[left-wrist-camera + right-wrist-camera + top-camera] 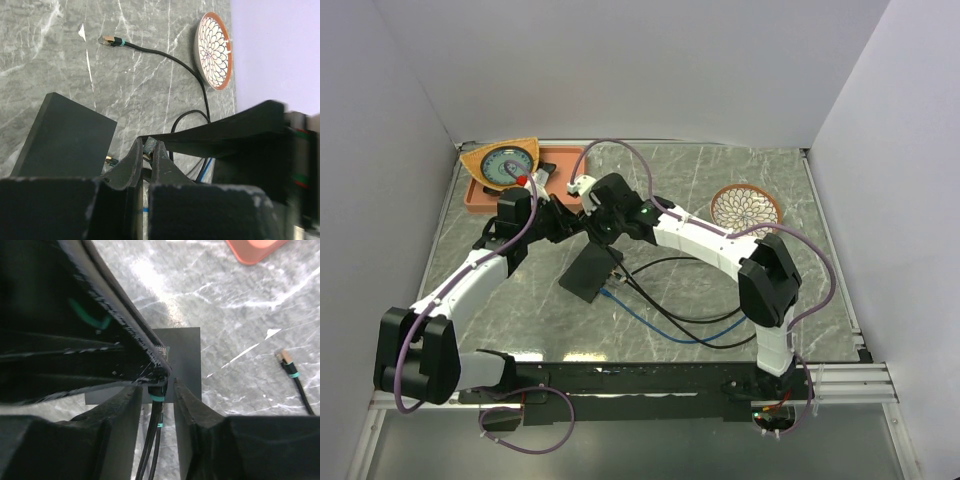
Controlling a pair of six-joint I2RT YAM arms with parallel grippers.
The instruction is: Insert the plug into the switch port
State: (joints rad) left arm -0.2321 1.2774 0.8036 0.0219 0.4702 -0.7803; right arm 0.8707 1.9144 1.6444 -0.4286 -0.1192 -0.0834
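Plug (148, 144) is pinched in the shut L gripper (146, 149), in the air over the switch (588, 272). R gripper (157, 402) straddles its cable (155, 440), jaws apart. We read this as handover/regrip; next, R must clamp, then aim at 1 port.

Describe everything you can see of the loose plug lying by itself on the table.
The loose plug is small, with a gold-looking metal tip and a teal band behind it, ending a thin black cable. It lies flat on the grey marble table, apart from the black box, with nothing holding it. Its cable curves away beside the patterned plate.
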